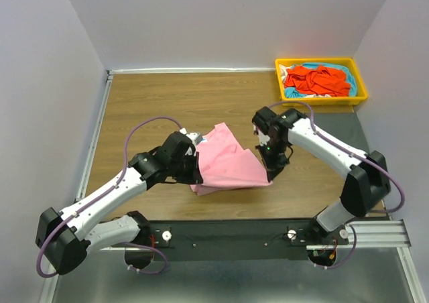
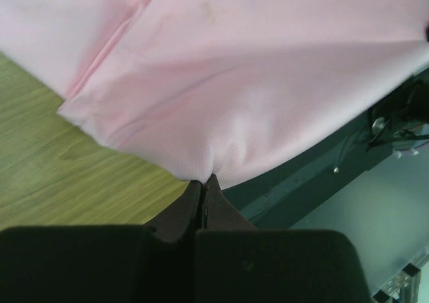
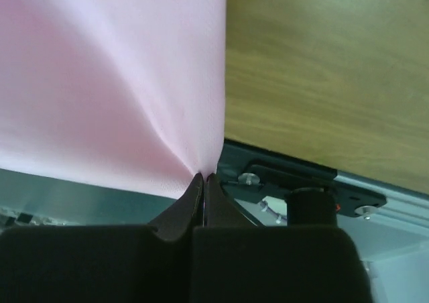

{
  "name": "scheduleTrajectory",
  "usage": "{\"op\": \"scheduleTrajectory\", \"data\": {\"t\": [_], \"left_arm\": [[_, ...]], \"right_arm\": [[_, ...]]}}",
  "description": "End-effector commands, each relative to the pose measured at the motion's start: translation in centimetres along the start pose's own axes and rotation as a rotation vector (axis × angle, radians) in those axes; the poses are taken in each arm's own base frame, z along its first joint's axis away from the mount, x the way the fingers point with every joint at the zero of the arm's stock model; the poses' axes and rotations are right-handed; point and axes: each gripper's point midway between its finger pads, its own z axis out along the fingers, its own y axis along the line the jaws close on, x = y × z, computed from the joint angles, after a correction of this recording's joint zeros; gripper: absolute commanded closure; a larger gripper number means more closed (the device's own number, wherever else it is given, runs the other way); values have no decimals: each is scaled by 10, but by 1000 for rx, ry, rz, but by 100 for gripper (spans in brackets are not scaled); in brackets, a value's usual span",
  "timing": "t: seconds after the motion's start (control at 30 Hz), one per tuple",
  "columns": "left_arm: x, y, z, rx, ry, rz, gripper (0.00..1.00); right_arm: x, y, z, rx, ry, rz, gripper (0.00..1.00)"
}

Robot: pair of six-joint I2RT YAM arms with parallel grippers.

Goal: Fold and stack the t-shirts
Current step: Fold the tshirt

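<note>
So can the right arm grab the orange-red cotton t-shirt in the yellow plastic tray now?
Probably not yet. The right gripper is shut on the light pink cotton t-shirt, which the left gripper pinches too. Nothing blocks the way to the orange-red t-shirt, but it must let go first.

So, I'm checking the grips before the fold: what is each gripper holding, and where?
Both are shut on the pink t-shirt: the left gripper pinches its near-left edge, the right gripper its near-right corner.

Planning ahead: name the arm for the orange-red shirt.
Right, probably: the orange-red t-shirt lies in the yellow tray, nearer the right gripper. It and the left gripper pinch the pink t-shirt.
</note>
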Motion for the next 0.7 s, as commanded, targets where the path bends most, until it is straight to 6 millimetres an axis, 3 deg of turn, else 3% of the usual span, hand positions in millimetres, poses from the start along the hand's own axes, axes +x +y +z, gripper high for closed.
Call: {"op": "scheduleTrajectory", "data": {"t": [0.0, 0.17, 0.23, 0.37, 0.47, 0.53, 0.67], "left_arm": [[27, 4, 1, 25, 75, 57, 100], [68, -6, -10, 75, 166, 131, 100], [70, -8, -16, 83, 171, 143, 100], [48, -12, -23, 60, 125, 156, 100], [14, -16, -19, 69, 62, 143, 100], [-9, -17, -7, 86, 31, 134, 100], [-60, -11, 26, 82, -28, 141, 100]], "right_arm": [[55, 0, 8, -84, 99, 10, 99], [135, 15, 8, -218, 247, -28, 99], [149, 31, -4, -318, 285, -15, 99], [110, 35, -24, -268, 131, -44, 99], [66, 28, -27, -152, 41, -43, 99], [40, 25, -24, -126, 7, -51, 99], [-4, -16, -16, -135, -53, 78, 99]]}}
